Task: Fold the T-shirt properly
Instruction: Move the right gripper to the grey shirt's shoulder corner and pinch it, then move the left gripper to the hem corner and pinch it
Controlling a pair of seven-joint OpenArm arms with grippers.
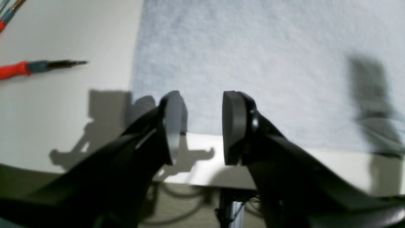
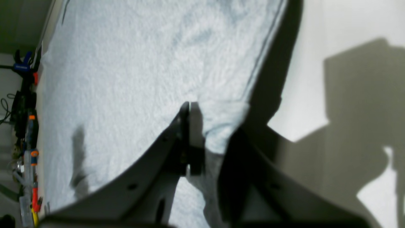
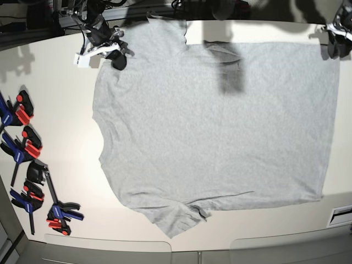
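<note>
The light grey T-shirt (image 3: 214,121) lies spread flat on the white table (image 3: 55,82), plain side up, collar toward the left of the base view. My right gripper (image 3: 116,55) is at the shirt's upper left corner near the far sleeve. In the right wrist view it (image 2: 212,126) is shut on a fold of the shirt's fabric (image 2: 126,63) by the hemmed edge. My left gripper (image 3: 335,48) is at the shirt's upper right corner. In the left wrist view it (image 1: 202,126) is open and empty over the shirt's edge (image 1: 253,63) near the table rim.
Several red, blue and black clamps (image 3: 25,148) lie along the table's left side. A red-handled tool (image 1: 19,68) lies on the table beside the shirt in the left wrist view. A white bracket is part of the right gripper. The table's front edge (image 3: 176,245) runs below the shirt.
</note>
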